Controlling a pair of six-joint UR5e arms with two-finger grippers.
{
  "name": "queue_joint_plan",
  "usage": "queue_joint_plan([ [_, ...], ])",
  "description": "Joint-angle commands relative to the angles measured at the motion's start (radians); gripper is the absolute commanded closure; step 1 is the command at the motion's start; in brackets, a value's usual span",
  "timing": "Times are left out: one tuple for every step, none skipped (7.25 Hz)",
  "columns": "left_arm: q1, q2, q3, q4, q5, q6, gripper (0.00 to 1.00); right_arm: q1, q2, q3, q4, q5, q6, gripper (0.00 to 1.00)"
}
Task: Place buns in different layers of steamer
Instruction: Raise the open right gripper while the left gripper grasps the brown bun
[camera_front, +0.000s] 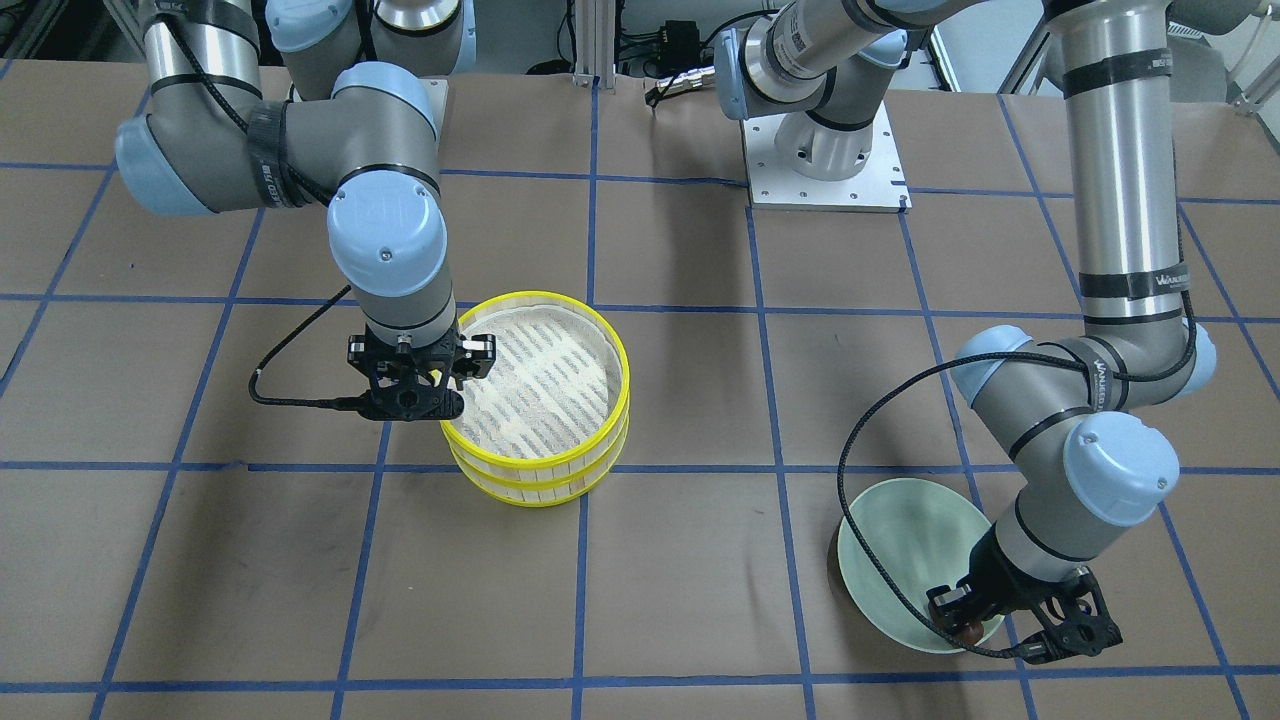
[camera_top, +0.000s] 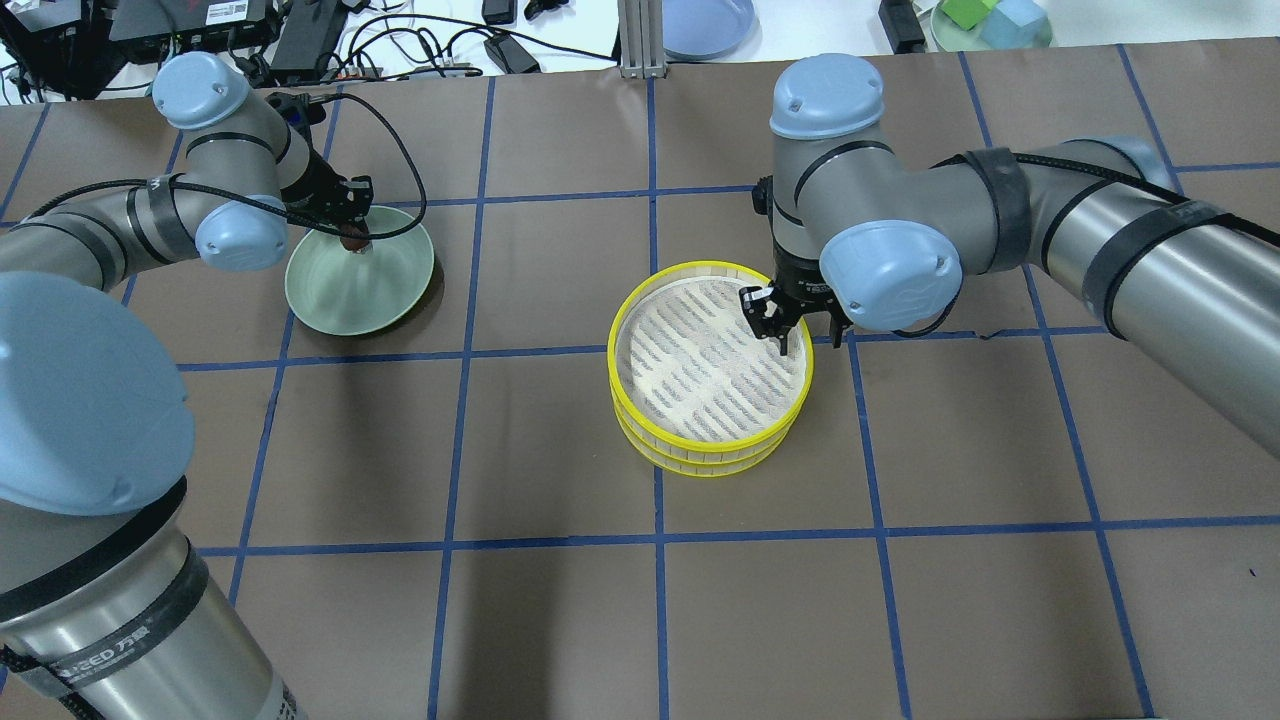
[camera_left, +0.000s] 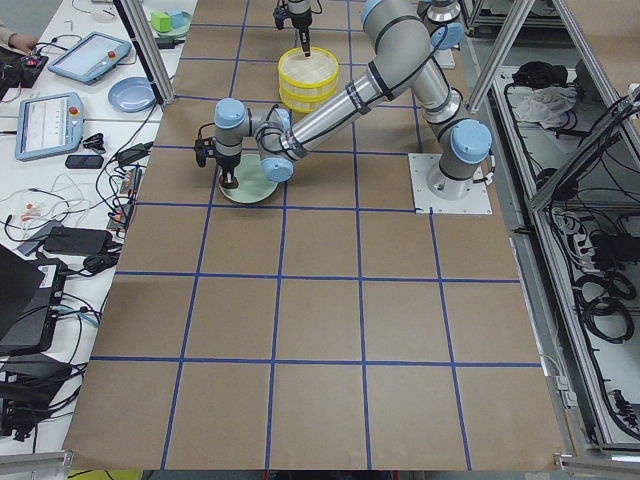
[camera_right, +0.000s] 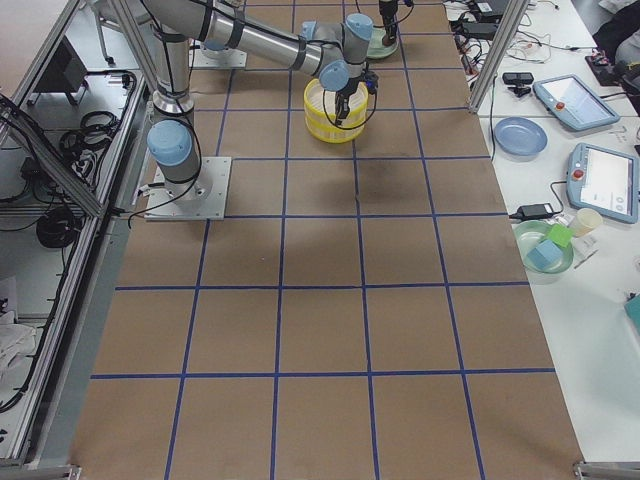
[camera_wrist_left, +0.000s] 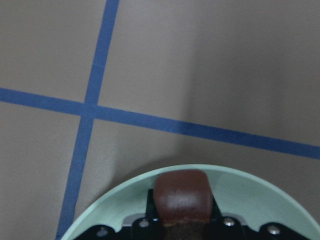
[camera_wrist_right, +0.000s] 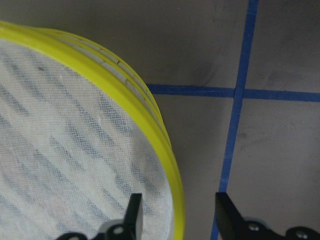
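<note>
At the far left of the brown-papered, blue-gridded table (camera_top: 550, 620), the left gripper (camera_top: 352, 237) hangs over the far edge of a pale green plate (camera_top: 330, 300). Its fingers are clenched on the dark reddish-brown bun (camera_wrist_left: 182, 195), which sits upright between them just inside the plate's rim. The views do not show whether the bun touches the plate or is held clear of it.

To the right, near the middle of the table, the two steamer layers stand stacked. The upper tray (camera_top: 612, 345) sits squarely on the lower tray (camera_front: 540, 487), their yellow rims lined up. The upper tray's white striped liner (camera_top: 700, 370) faces up, and the inside of the lower tray is hidden beneath it.

At the stack's right edge, the right gripper (camera_wrist_right: 178, 215) points straight down with its jaws spread apart. One finger is inside the upper tray above the liner and the other outside it, so they straddle the yellow rim and grasp nothing.
</note>
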Motion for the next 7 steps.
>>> queue_joint_plan([
  [-0.007,0.056,0.0,-0.068,-0.048,-0.04,1.0,-0.014,-0.137,-0.15,0.188,0.018,-0.003,0.0],
  [-0.035,0.1,0.0,-0.128,-0.05,-0.112,1.0,-0.02,-0.195,-0.269,0.346,0.056,-0.003,0.0],
  [-0.082,0.145,-0.002,-0.19,-0.059,-0.195,1.0,-0.025,-0.22,-0.345,0.444,0.082,-0.003,0.0],
  [-0.142,0.176,-0.002,-0.22,-0.067,-0.317,1.0,-0.029,-0.234,-0.344,0.45,0.069,-0.005,0.0],
  [-0.196,0.197,-0.002,-0.223,-0.106,-0.418,1.0,-0.096,-0.24,-0.345,0.453,0.073,-0.02,0.0],
  [-0.251,0.217,-0.003,-0.24,-0.192,-0.515,1.0,-0.174,-0.247,-0.345,0.458,0.073,-0.102,0.0],
  [-0.305,0.239,-0.012,-0.274,-0.226,-0.533,1.0,-0.19,-0.25,-0.342,0.458,0.07,-0.164,0.0],
])
